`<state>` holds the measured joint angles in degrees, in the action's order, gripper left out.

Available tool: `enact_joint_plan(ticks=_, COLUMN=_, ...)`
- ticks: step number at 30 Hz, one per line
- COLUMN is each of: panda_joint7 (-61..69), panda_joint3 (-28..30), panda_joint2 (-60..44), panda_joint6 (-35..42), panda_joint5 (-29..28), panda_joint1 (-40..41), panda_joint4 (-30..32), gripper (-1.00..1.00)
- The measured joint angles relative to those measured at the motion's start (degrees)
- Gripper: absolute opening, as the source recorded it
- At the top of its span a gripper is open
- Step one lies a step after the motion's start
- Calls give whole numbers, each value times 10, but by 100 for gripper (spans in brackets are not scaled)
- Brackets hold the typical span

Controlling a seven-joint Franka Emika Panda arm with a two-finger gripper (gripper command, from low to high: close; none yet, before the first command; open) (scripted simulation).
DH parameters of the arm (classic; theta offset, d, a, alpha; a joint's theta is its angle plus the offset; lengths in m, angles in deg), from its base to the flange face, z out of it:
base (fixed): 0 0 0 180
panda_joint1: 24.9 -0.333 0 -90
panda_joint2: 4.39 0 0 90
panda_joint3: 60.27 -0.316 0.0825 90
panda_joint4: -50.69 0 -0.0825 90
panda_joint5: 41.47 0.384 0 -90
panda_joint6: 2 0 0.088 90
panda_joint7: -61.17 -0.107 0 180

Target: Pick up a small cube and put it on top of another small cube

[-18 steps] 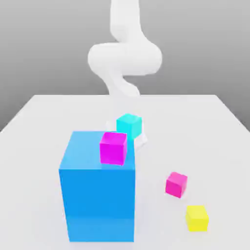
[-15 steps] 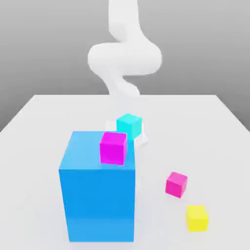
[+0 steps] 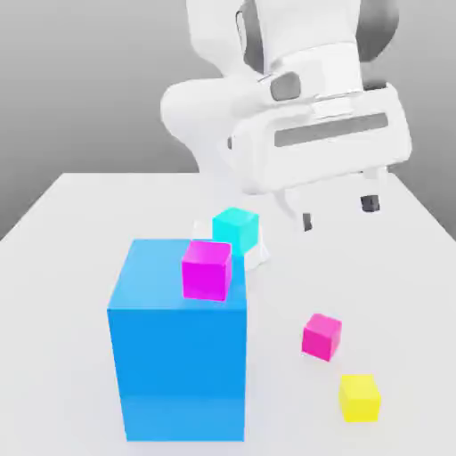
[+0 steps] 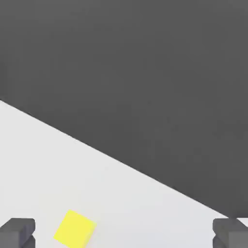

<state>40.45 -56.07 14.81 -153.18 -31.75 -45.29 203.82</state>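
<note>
The small hot-pink cube [image 3: 321, 337] rests on the white table [image 3: 89, 214], toward the exterior view's right. A yellow cube [image 3: 360, 397] of about the same size lies nearer the front, also seen in the hand view [image 4: 74, 227]. My gripper [image 3: 338, 212] hangs open above and behind the hot-pink cube, well clear of the table, its dark fingertips [image 3: 370, 203] spread wide with nothing between them. In the hand view the gripper [image 4: 123, 233] frames bare table, and the yellow cube lies close to one fingertip [image 4: 17, 231].
A tall blue block [image 3: 178, 347] stands at the front left of the exterior view, with a purplish-magenta cube [image 3: 207, 270] at its top right corner. A cyan cube [image 3: 236, 229] sits behind it. The table edge [image 4: 121, 164] borders a dark floor.
The hand and gripper have come down into the exterior view at the upper right, where earlier only the arm's upper links showed. No cube has moved.
</note>
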Motion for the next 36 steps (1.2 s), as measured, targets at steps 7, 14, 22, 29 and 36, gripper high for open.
enact_joint_plan(ticks=7, panda_joint7=58, panda_joint3=-27, panda_joint2=-84, panda_joint6=-68, panda_joint5=-2, panda_joint1=-46, panda_joint4=73, gripper=0)
enact_joint_plan(ticks=14, panda_joint7=64, panda_joint3=-61, panda_joint2=-155, panda_joint6=-137, panda_joint5=-76, panda_joint1=-61, panda_joint4=146, gripper=0)
enact_joint_plan(ticks=22, panda_joint7=58, panda_joint3=-60, panda_joint2=-208, panda_joint6=-179, panda_joint5=-105, panda_joint1=-55, panda_joint4=134, gripper=0)
enact_joint_plan(ticks=29, panda_joint7=50, panda_joint3=-52, panda_joint2=-261, panda_joint6=-223, panda_joint5=-120, panda_joint1=-58, panda_joint4=122, gripper=0)
enact_joint_plan(ticks=36, panda_joint7=41, panda_joint3=-41, panda_joint2=-320, panda_joint6=-274, panda_joint5=-125, panda_joint1=-71, panda_joint4=121, gripper=0)
